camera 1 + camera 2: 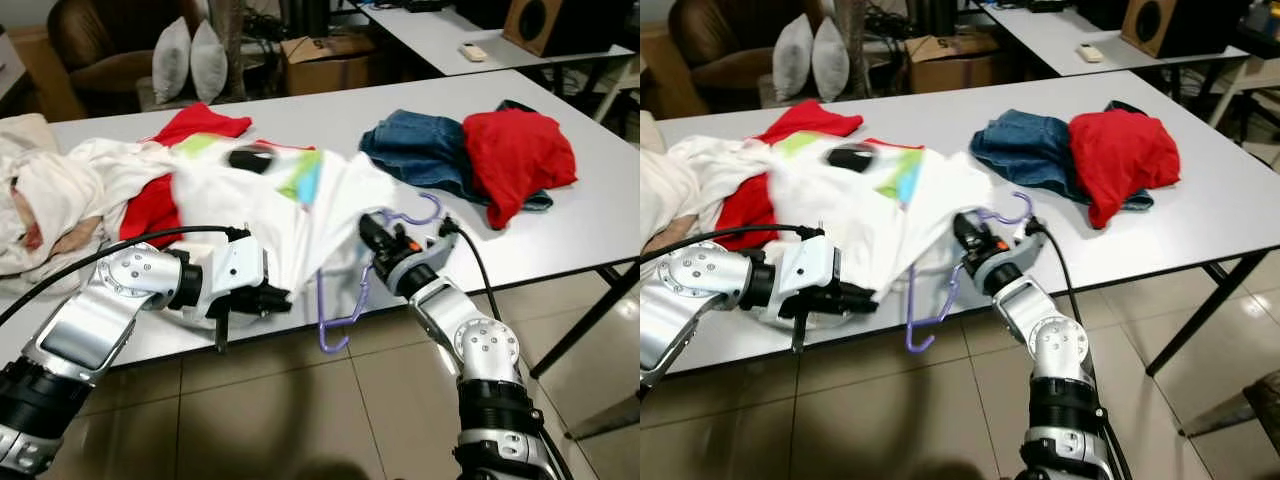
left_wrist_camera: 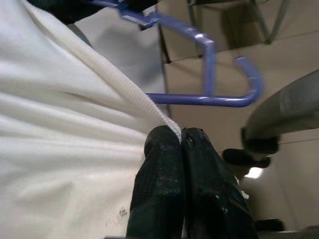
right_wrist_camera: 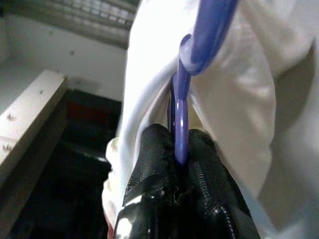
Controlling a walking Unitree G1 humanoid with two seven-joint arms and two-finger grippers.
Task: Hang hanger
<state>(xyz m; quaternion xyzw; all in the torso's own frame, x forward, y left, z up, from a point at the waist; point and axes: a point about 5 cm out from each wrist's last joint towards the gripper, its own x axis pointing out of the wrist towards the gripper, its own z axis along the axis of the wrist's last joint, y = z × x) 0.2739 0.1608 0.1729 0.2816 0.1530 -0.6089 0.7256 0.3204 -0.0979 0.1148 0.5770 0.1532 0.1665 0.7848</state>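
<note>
A white T-shirt (image 1: 270,215) with a coloured print lies at the table's front edge and hangs partly over it. My left gripper (image 1: 285,298) is shut on its ribbed hem (image 2: 114,79), fingers (image 2: 164,169) pressed together on the cloth. A purple plastic hanger (image 1: 345,320) sticks out from under the shirt, its lower part dangling below the table edge. My right gripper (image 1: 368,232) is shut on the hanger's bar (image 3: 180,114), partly inside the shirt (image 3: 239,99). The hanger's hook (image 1: 425,212) curls over the tabletop beside my right wrist.
The white table (image 1: 600,215) also carries blue jeans (image 1: 415,150), a red garment (image 1: 515,150), a red cloth (image 1: 200,125) under the shirt and a pile of white laundry (image 1: 40,190) at the left. A table leg (image 1: 585,320) slants at the right. Tiled floor lies below.
</note>
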